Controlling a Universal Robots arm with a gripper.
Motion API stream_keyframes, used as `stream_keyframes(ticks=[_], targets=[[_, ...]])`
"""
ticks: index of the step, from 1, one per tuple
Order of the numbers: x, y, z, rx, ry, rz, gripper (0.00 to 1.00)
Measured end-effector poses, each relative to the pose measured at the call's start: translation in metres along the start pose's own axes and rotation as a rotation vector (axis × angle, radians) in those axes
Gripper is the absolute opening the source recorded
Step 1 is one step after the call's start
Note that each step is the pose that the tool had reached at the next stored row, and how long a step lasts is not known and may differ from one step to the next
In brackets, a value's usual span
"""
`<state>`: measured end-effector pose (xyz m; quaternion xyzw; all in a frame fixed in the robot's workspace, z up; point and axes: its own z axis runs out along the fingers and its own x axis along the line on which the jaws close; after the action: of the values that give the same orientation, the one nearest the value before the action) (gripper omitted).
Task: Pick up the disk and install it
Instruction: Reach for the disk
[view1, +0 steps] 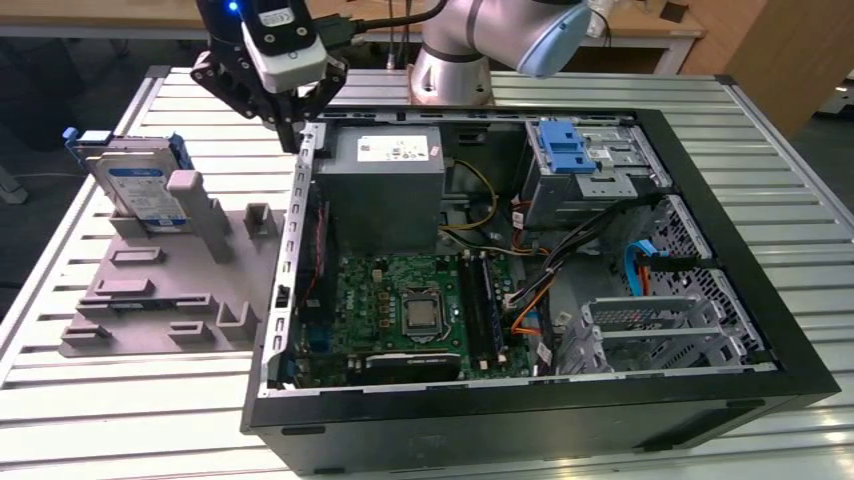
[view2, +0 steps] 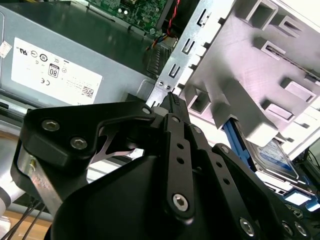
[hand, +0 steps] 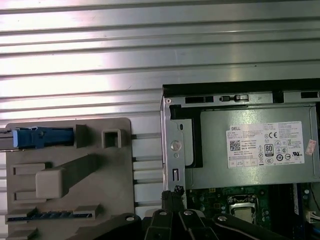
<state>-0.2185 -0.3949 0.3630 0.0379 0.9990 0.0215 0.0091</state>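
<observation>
- Silver under a white-and-blue label and framed by a blue carrier, the disk (view1: 140, 190) stands on edge in the grey holder fixture (view1: 147, 290), at the exterior view's left. Slotted upright like this, it probably offers its top edge to a grasp from above.
- The holder sits on the slatted metal desk (view1: 120, 410) just beside the open computer case (view1: 534, 415). The disk is at the holder's end away from the case. Keeping fixture and case side by side likely shortens the carry.
- The hand (view1: 291, 135) hangs over the case wall nearest the holder, close to the corner of the grey power supply (view1: 387, 185). It is apart from the disk and touches nothing.
- Its fingers look clenched on nothing: in both wrist views the tips meet in one narrow black point above the wall's edge.
- In the second wrist view the disk (view2: 274, 150) shows its label behind the holder's moulded ribs, not yet lifted.
- The case lies with its side panel off, so the metal drive cage (view1: 594, 175) and its blue latch (view1: 567, 150) face upward. That seems meant to give access from above.
</observation>
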Motion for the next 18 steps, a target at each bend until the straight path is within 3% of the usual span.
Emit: stream_keyframes(ticks=[18], targets=[[0.0074, -0.0007, 0.0033, 0.0001, 0.0020, 0.000, 0.11]])
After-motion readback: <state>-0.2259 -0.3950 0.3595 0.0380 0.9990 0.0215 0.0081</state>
